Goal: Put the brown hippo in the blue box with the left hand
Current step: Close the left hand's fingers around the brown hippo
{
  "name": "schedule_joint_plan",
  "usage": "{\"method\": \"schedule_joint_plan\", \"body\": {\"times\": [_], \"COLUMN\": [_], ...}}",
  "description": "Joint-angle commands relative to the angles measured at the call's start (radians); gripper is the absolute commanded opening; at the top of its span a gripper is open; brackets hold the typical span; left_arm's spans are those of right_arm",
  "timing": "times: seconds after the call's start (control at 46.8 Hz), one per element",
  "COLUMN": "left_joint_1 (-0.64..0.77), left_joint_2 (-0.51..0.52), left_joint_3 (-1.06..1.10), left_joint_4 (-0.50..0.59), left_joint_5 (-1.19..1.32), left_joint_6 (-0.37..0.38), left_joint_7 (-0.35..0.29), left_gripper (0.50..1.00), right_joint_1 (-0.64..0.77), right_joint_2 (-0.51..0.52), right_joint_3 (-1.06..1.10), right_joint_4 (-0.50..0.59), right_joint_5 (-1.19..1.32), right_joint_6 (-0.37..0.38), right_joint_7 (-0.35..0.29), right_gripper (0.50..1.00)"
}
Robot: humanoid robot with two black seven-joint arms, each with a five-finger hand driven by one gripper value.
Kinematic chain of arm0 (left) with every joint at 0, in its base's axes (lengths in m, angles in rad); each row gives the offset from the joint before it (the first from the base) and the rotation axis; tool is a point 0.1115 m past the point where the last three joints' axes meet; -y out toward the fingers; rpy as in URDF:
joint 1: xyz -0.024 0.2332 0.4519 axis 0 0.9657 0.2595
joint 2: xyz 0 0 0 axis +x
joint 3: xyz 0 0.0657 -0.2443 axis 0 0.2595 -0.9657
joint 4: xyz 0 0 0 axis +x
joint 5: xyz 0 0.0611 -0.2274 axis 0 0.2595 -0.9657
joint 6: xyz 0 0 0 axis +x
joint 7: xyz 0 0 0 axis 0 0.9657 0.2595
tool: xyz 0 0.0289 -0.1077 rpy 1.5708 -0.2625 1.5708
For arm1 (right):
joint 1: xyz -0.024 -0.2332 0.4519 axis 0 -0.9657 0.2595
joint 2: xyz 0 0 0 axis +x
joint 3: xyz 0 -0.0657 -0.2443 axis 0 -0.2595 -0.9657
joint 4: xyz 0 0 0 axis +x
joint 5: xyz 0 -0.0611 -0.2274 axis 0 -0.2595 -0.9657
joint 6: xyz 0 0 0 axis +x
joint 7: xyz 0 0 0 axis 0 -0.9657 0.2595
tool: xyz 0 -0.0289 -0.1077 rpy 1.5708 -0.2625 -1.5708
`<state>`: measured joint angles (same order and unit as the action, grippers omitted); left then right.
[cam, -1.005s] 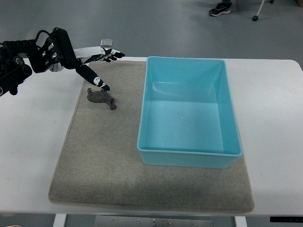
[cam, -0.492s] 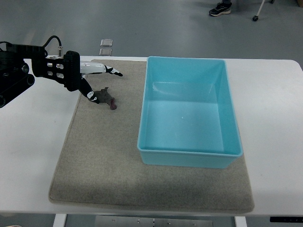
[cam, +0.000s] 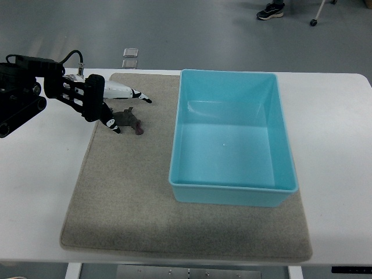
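The brown hippo (cam: 131,122) lies on the grey mat (cam: 128,197), a short way left of the blue box (cam: 232,189). My left hand (cam: 130,113) comes in from the left edge and hangs low over the hippo, open. Its long white fingers (cam: 132,93) stretch just behind the toy, and the black-tipped thumb (cam: 110,124) sits at the toy's left end. The hippo rests on the mat between them; I cannot tell whether they touch it. The box is empty. The right arm is out of view.
The white table (cam: 35,174) carries the mat and the box. A person's shoe (cam: 270,10) and a small floor plate (cam: 131,52) show on the floor beyond the table's far edge.
My left hand has dropped and edged toward the right, coming down around the hippo; the thumb now lies beside the toy's left end. The hippo has shifted little, if at all.
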<state>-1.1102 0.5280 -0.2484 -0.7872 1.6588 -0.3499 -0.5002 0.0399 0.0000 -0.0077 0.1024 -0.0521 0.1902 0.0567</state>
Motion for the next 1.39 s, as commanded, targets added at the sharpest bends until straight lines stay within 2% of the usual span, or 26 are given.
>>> {"method": "schedule_joint_plan", "body": {"times": [0.0,0.235,0.406,0.791,0.877,0.941,0.984,1.048,1.369], "left_joint_1": [0.003,0.006,0.004,0.01,0.01,0.01,0.009,0.006,0.0], "left_joint_2": [0.001,0.004,0.006,0.006,0.004,0.006,0.006,0.006,0.006], "left_joint_3": [0.0,0.0,0.0,0.001,0.001,0.001,0.001,0.001,0.0], "left_joint_4": [0.002,0.003,0.005,0.008,0.008,0.008,0.01,0.01,0.01], "left_joint_5": [0.001,0.001,0.001,0.002,0.002,0.002,0.004,0.007,0.013], "left_joint_6": [0.0,-0.003,-0.006,-0.009,-0.009,-0.012,-0.012,-0.012,-0.006], "left_joint_7": [0.0,-0.001,-0.001,0.002,0.003,0.006,0.008,0.008,0.008], "left_gripper": [0.979,0.939,0.866,0.812,0.75,0.652,0.557,0.501,0.5], "right_joint_1": [0.0,0.0,0.0,0.0,0.0,0.0,0.0,0.0,0.0], "right_joint_2": [0.0,0.0,0.0,0.0,0.0,0.0,0.0,0.0,0.0], "right_joint_3": [0.0,0.0,0.0,0.0,0.0,0.0,0.0,0.0,0.0], "right_joint_4": [0.0,0.0,0.0,0.0,0.0,0.0,0.0,0.0,0.0], "right_joint_5": [0.0,0.0,0.0,0.0,0.0,0.0,0.0,0.0,0.0], "right_joint_6": [0.0,0.0,0.0,0.0,0.0,0.0,0.0,0.0,0.0], "right_joint_7": [0.0,0.0,0.0,0.0,0.0,0.0,0.0,0.0,0.0], "right_gripper": [0.936,0.936,0.936,0.936,0.936,0.936,0.936,0.936,0.936]}}
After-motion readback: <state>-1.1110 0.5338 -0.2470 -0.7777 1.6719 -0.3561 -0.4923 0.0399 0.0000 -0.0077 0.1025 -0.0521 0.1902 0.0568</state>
